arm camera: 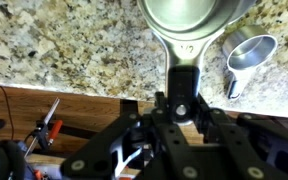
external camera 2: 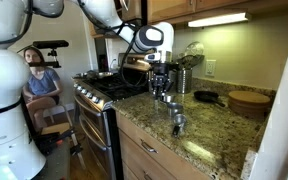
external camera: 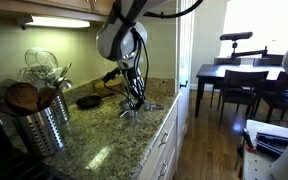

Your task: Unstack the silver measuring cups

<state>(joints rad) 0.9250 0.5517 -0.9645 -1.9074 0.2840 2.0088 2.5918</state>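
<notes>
My gripper (arm camera: 182, 92) is shut on the flat handle of a silver measuring cup (arm camera: 189, 18), whose round bowl fills the top of the wrist view. In both exterior views the gripper (external camera: 134, 98) (external camera 2: 163, 88) hangs low over the granite counter (external camera: 104, 145) near its front edge, with the held cup (external camera 2: 168, 99) under it. I cannot tell whether this cup touches the counter. A smaller silver measuring cup (arm camera: 249, 52) stands apart on the counter to the side; it also shows in an exterior view (external camera 2: 179, 124).
A ribbed steel utensil canister (external camera: 41, 128) (external camera 2: 185, 72) with whisks and spoons stands on the counter. A black round pan (external camera: 89, 101) (external camera 2: 206, 97) lies behind the gripper. A stove (external camera 2: 104, 88) adjoins the counter. A wooden board (external camera 2: 248, 100) lies by the wall.
</notes>
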